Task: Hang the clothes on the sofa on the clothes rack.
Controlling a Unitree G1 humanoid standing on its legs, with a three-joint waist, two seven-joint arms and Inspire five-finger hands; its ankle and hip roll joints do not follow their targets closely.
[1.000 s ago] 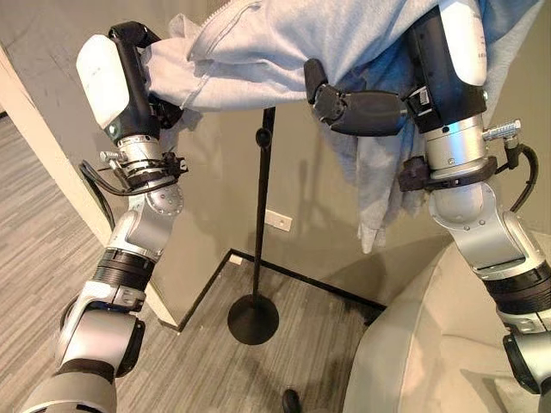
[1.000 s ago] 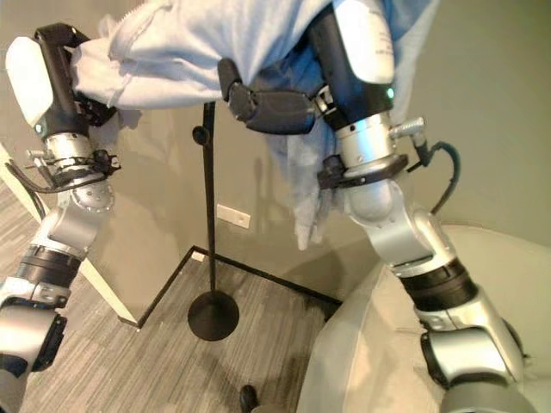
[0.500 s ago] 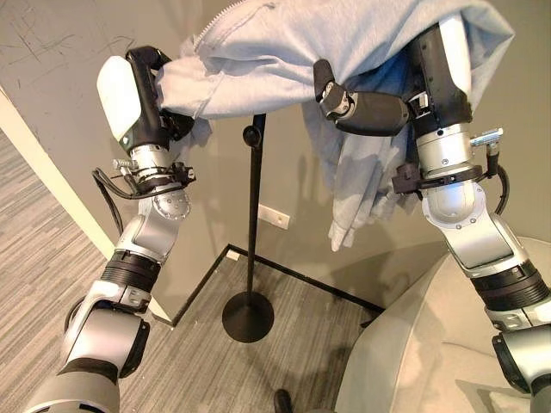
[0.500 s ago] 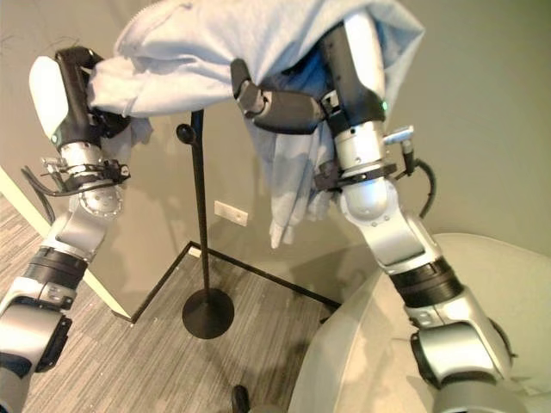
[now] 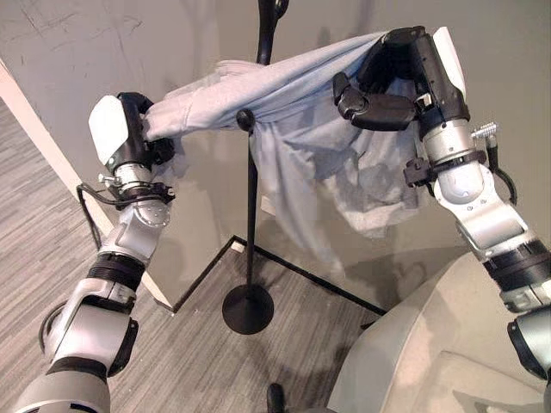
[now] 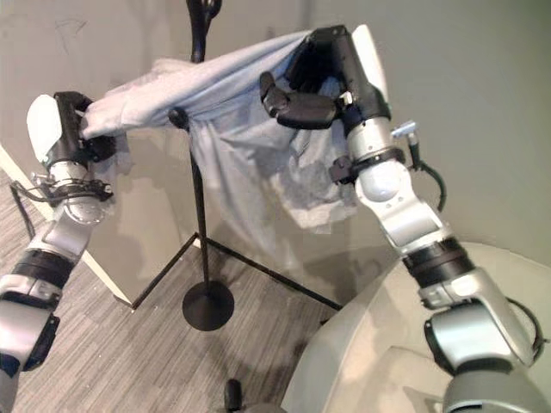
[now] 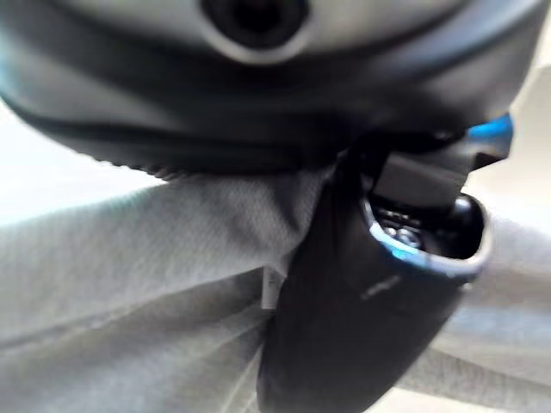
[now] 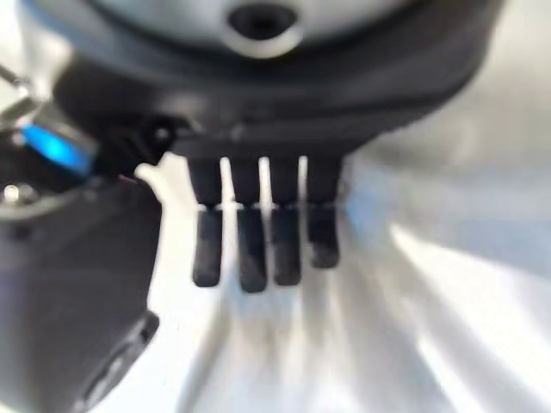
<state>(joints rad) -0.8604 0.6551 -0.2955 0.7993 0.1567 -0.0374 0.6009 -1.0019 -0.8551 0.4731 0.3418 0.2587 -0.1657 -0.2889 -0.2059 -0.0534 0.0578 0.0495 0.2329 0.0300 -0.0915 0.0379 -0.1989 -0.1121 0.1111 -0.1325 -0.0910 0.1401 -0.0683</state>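
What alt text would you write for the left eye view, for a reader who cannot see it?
A light grey garment is stretched between the left robot hand and the right robot hand, draped against the black clothes rack. A beige sofa sits at lower right.

In the left wrist view, the left robot hand (image 7: 258,95) spans the twelve o'clock edge as a dark curved bulk, and its thumb (image 7: 353,335) reaches down toward five o'clock, a blue-lit fitting at its base near three o'clock. Light grey garment fabric (image 7: 146,258) runs in folds from nine o'clock across to the thumb, which presses against it, and continues past the thumb toward four o'clock.
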